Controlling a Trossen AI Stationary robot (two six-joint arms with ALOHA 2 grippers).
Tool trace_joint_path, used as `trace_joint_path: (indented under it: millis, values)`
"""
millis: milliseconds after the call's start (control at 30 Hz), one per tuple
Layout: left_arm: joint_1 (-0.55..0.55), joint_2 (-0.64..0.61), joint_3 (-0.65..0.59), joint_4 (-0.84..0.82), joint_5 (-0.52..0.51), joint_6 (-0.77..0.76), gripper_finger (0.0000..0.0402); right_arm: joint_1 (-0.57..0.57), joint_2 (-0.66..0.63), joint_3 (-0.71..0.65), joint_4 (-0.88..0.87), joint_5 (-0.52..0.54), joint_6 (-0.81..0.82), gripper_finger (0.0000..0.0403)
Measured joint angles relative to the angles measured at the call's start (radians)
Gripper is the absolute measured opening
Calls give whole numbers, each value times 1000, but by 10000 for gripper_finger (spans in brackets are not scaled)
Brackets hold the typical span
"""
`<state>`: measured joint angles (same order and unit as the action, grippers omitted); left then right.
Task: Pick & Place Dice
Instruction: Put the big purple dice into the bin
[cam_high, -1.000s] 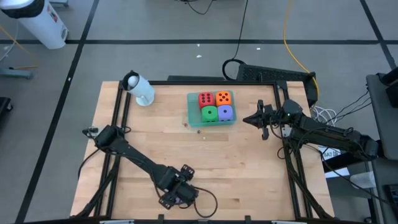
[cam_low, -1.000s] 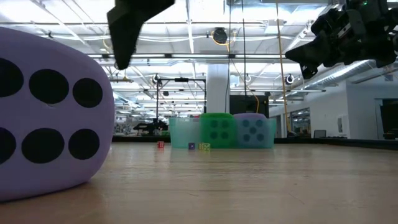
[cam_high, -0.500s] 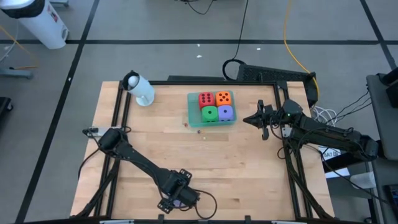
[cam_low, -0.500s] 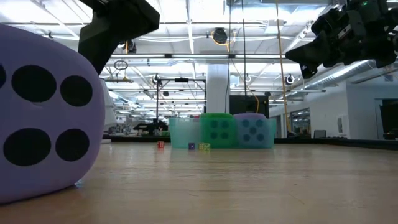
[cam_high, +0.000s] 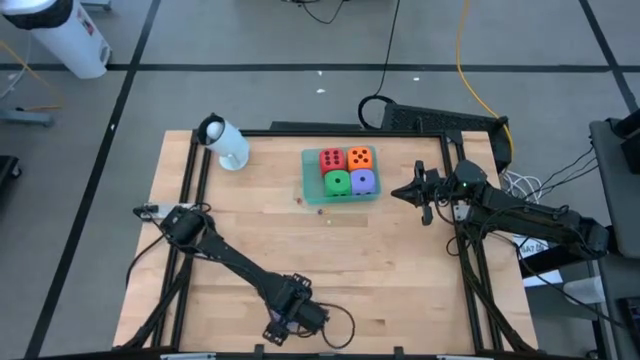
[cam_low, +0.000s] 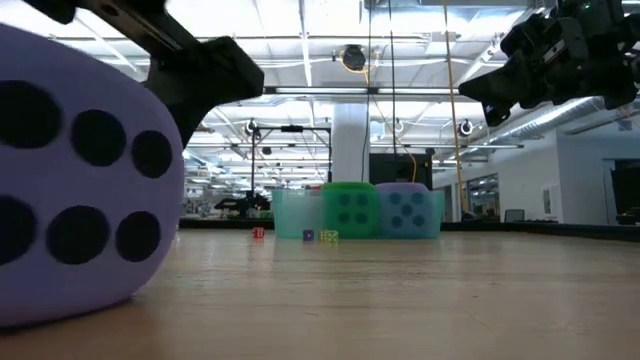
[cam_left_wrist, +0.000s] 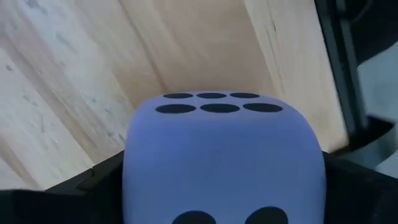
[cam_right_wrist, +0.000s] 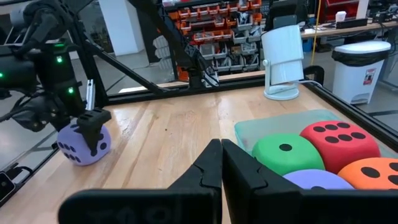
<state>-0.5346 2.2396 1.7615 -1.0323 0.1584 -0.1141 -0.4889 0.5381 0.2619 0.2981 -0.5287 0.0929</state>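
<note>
High view: at the table's (cam_high: 400, 290) near edge, the left gripper (cam_high: 290, 322) pinches a purple die (cam_high: 294, 321), its fingers (cam_right_wrist: 94, 127) pressed against the cube's sides. Farther in, toward the table's far edge, the tray (cam_high: 309, 189) holds four dice: red (cam_high: 330, 159), orange (cam_high: 360, 157), green (cam_high: 337, 183), purple (cam_high: 364, 181). Right of the tray, the right gripper (cam_high: 407, 192) hovers, fingers pressed together.

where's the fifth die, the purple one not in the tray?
In the high view the loose purple die sits at the table's near edge, between the left gripper's fingers, far from the green tray holding the other four dice.
</note>
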Motion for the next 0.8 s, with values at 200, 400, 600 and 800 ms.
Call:
trace_joint_path:
  millis: [200,400,600,800]
  values:
    - [115,-79,-12,5,-24,-171,354,0,0,0,0,0,0,0]
    - [246,-242,-8,-27,-139,-234,364,0,0,0,-5,-1,2,0]
    - [374,-399,-10,-67,-278,-225,355,0,0,0,-8,-1,3,0]
    - [560,-486,-8,-203,-393,-199,364,0,0,0,-6,1,-4,0]
